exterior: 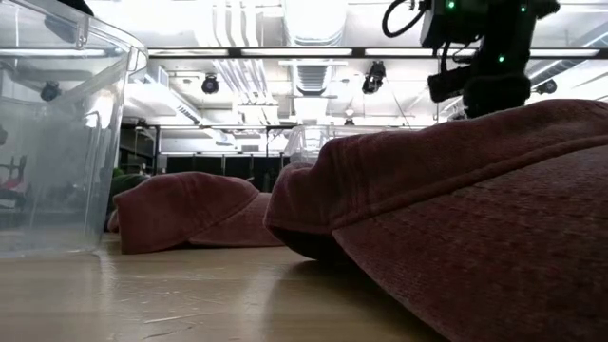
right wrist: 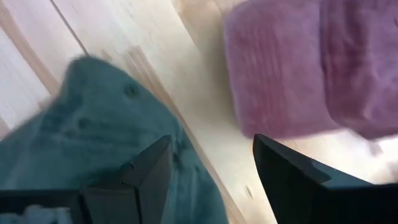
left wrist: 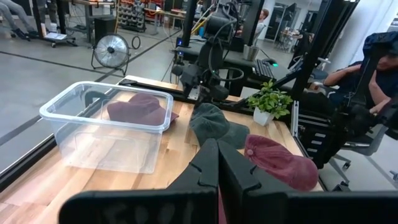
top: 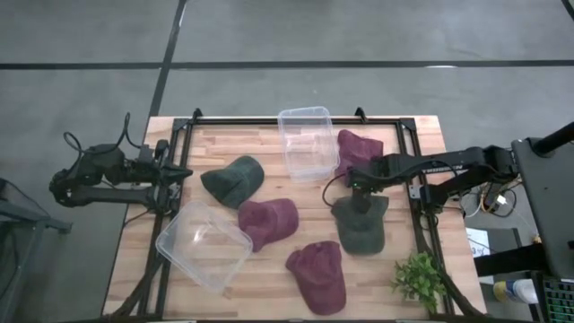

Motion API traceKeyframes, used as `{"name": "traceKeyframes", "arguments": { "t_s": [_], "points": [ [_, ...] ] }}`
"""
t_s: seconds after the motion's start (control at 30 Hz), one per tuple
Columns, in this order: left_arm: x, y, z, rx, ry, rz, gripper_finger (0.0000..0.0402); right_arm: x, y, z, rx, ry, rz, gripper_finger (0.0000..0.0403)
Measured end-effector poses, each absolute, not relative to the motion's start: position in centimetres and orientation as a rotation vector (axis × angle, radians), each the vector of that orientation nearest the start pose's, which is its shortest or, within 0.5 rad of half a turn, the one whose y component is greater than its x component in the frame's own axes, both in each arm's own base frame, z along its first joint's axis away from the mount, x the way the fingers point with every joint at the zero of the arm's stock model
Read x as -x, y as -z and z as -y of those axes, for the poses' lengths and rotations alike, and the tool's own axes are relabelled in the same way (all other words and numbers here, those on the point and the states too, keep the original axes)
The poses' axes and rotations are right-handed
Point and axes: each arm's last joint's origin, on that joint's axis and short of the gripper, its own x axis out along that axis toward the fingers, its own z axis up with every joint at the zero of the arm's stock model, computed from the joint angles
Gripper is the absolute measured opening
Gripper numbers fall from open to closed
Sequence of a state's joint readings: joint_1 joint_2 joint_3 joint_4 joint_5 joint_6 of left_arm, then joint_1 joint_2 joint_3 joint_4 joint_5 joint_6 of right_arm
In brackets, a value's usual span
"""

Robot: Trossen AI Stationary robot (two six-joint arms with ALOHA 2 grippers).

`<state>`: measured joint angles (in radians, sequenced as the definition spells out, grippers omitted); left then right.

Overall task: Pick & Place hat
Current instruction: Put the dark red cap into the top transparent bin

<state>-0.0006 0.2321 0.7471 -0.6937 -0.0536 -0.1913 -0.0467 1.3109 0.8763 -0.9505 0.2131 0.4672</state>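
Green hat (top: 360, 224) lies under the right end effector (top: 361, 190), whose fingers stand released; grasping comes next, needing descent. Left end effector (top: 176, 172) waits clenched at the desk (top: 269, 278) edge.

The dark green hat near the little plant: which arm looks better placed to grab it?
The right arm. Its pincer hangs open right above that green hat, fingers spread over the fabric. The left pincer sits shut at the table's far left edge, with another green hat nearer to it.
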Motion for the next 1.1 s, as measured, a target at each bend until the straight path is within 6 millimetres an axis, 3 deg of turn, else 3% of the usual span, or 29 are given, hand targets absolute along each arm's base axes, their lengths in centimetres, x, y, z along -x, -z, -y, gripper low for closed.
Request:
{"name": "traceKeyframes", "arguments": {
  "t_s": [0.23,0.53,1.1],
  "points": [
    [-4.2,-32.0,-0.2,0.210,-0.072,-0.173,0.0000,-21.5,-19.1,1.7,-0.271,0.547,-1.242,0.0219],
    [-4.2,-32.0,-0.2,0.212,-0.072,-0.173,0.0000,-21.3,-18.9,2.1,-0.196,0.670,-1.212,0.0219],
    [-4.2,-32.0,-0.2,0.212,-0.072,-0.172,0.0000,-23.3,-15.3,2.4,-0.139,0.755,-1.289,0.0219]
  ]
}}
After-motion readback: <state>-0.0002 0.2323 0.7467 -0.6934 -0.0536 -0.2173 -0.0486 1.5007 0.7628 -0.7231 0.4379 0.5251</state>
